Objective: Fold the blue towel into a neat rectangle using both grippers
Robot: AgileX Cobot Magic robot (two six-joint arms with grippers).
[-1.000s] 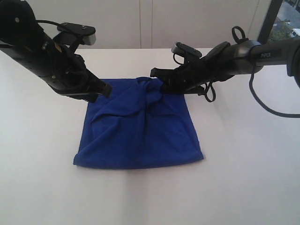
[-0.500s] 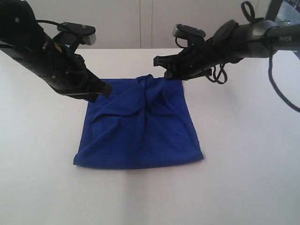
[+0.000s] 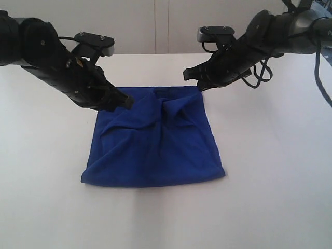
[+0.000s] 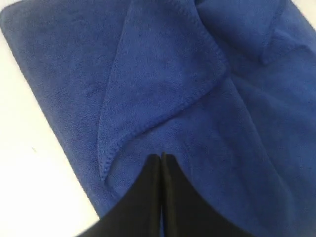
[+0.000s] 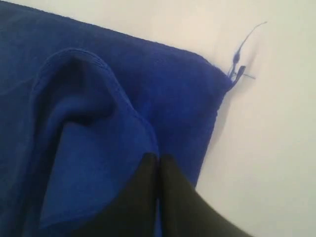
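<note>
Towel (image 3: 155, 142): lies flat on the white table (image 3: 270, 155), centred between the two arms. The folded footprint is close to square, a little wider at the near edge than the far one, so I cannot name a long axis. Edges run roughly parallel to the table's near edge. Deep blue, fuzzy matte pile with a stitched hem. The top layer is untidy. A triangular flap (image 4: 158, 84) with a rounded, hemmed edge is turned over from the far-left corner. A bunched ridge (image 3: 165, 104) runs from the middle of the far edge toward the centre. The near half is smooth.

Left arm (image 3: 57, 67): black, enters from the far left and slopes down and rightward.
Left gripper (image 3: 127, 102): sits at the towel's far-left corner, over the flap. Jaws are pressed together with no cloth seen between them. I cannot tell whether the tip touches the pile.

Right arm (image 3: 280, 31): black with looped cables, enters from the far right and slopes down and leftward.
Right gripper (image 3: 188, 75): raised over the far edge, near the far-right corner. Jaws are pressed together and hold nothing.

A loose thread (image 5: 238, 64) sticks out of that corner onto bare table.
</note>
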